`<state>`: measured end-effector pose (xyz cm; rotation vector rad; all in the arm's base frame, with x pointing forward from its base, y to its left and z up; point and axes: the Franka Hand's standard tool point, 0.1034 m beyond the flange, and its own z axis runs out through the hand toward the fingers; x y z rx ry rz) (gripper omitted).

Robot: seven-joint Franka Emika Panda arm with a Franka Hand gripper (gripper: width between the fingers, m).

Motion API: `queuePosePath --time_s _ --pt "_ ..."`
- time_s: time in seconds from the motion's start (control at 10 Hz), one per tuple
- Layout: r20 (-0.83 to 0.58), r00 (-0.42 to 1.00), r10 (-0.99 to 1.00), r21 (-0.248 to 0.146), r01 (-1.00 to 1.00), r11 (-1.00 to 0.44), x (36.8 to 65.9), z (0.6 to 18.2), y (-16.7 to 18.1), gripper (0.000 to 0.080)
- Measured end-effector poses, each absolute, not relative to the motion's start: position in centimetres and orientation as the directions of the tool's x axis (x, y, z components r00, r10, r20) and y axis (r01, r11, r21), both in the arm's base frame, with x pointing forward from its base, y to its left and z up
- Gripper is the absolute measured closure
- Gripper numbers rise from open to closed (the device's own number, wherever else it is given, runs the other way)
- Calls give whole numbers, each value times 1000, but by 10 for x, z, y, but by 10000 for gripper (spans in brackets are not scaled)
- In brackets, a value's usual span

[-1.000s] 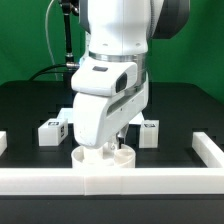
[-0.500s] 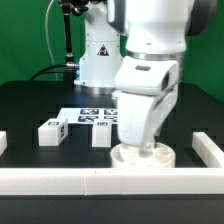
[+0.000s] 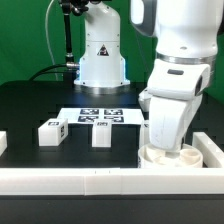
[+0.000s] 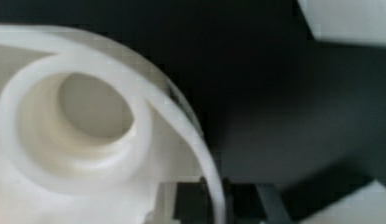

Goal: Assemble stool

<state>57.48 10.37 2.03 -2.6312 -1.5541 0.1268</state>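
The stool's seat (image 3: 171,159), a thick white round ring-like disc, lies on the black table in the corner where the front rail meets the rail on the exterior view's right. My gripper (image 3: 165,148) points straight down onto it. In the wrist view the seat (image 4: 83,110) fills the left part of the picture, and my gripper (image 4: 216,200) is shut on its thin rim wall, one dark finger on each side. Two small blocky white legs (image 3: 52,131) (image 3: 101,134) with black-and-white tags stand further to the exterior view's left, apart from the gripper.
A long white border rail (image 3: 70,179) runs along the front, with a side piece (image 3: 211,149) at the exterior view's right. The marker board (image 3: 95,116) lies flat behind the legs. The arm's base (image 3: 100,55) stands at the back. A white block (image 3: 3,143) shows at the left edge.
The arm has moved from the middle toward the exterior view's right, dragging the seat along the front rail into the right corner. The legs have stayed put.
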Motion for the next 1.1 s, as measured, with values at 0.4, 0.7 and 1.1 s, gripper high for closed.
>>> queuePosePath --time_s 0.4,0.7,1.1 --pt "-34 505 862 -114 855 -506 575 22 106 771" --pt "-35 506 862 -114 855 -506 575 21 105 445" --pt "-40 554 832 -94 827 -555 571 50 104 174"
